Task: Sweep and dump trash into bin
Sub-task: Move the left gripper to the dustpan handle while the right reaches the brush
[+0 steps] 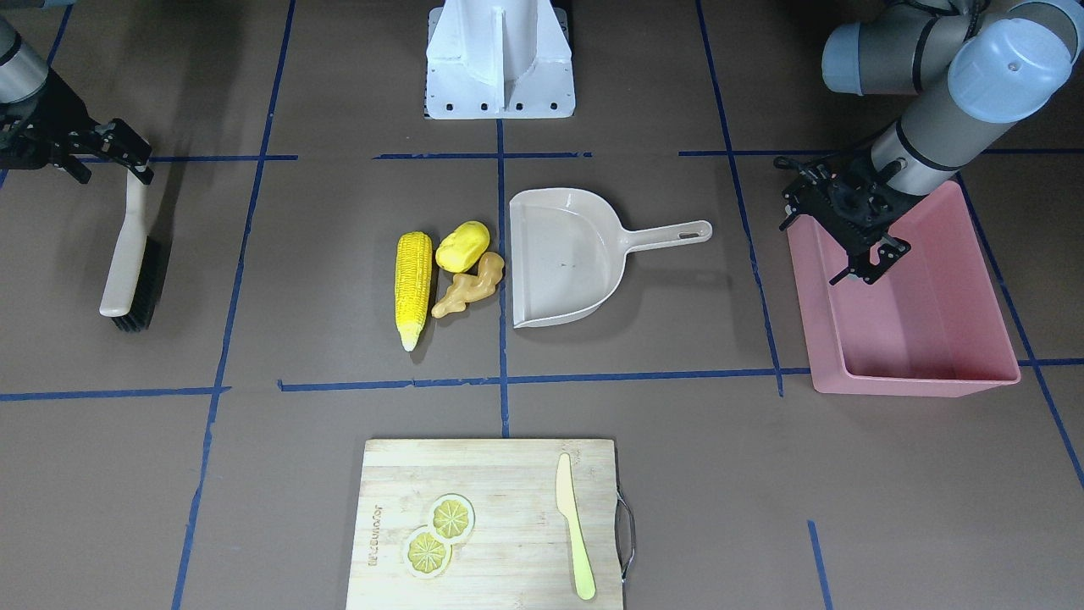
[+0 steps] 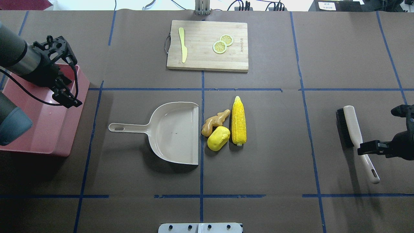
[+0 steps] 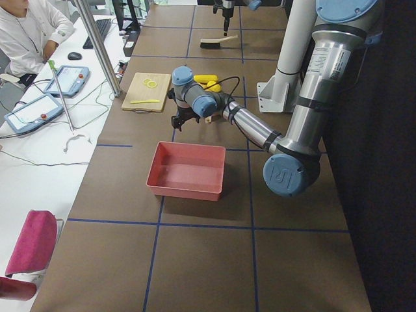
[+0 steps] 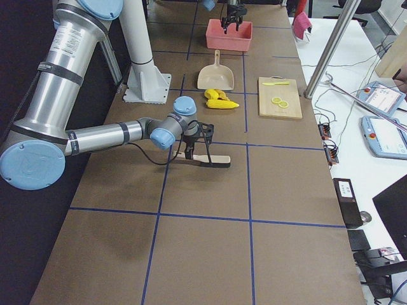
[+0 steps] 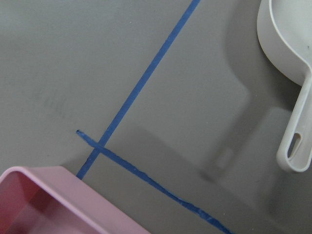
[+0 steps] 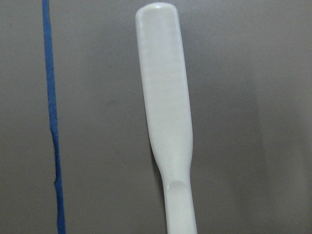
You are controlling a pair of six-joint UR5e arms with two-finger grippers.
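Overhead and front views look steeply down from opposite long edges of the surface point(image 2: 291, 145); both share the dustpan point(image 1: 563, 254).

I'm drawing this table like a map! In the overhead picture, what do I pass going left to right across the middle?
pink bin → beige dustpan → corn cob → brush. The ginger and potato lie between dustpan and corn, overlapping each other.

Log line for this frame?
left gripper open near pink plastic tub | right gripper at beige brush handle, grip unclear | toy foods beside beige dustpan, unswept
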